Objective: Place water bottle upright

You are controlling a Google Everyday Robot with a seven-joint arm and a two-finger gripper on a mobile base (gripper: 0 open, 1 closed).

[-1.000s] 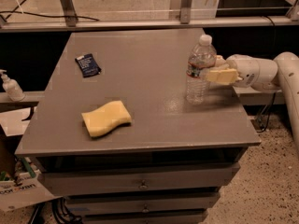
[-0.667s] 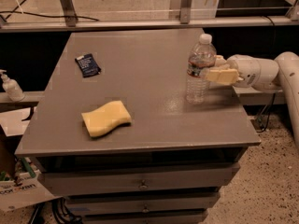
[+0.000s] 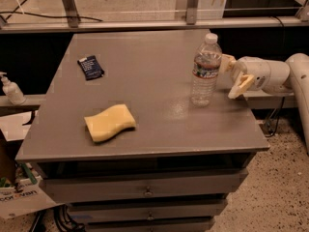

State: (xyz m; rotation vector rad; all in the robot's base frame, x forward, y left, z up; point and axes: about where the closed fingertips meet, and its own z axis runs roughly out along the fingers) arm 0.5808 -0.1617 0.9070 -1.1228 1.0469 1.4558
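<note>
The water bottle (image 3: 205,71) stands upright on the grey table (image 3: 154,129), near its right edge. It is clear ribbed plastic with a white cap and a dark label band. My gripper (image 3: 231,75) is just to the right of the bottle, at the height of its upper half. Its cream fingers (image 3: 240,84) are spread apart and hold nothing. A small gap shows between the fingers and the bottle.
A yellow sponge (image 3: 110,123) lies at the front left of the table. A small dark packet (image 3: 91,67) lies at the back left. A white pump-dispenser bottle (image 3: 10,88) stands on a lower ledge at the far left. Drawers sit under the tabletop.
My gripper was closed around the bottle's upper part. It has opened and drawn back a little to the right. The bottle stays standing where it was.
</note>
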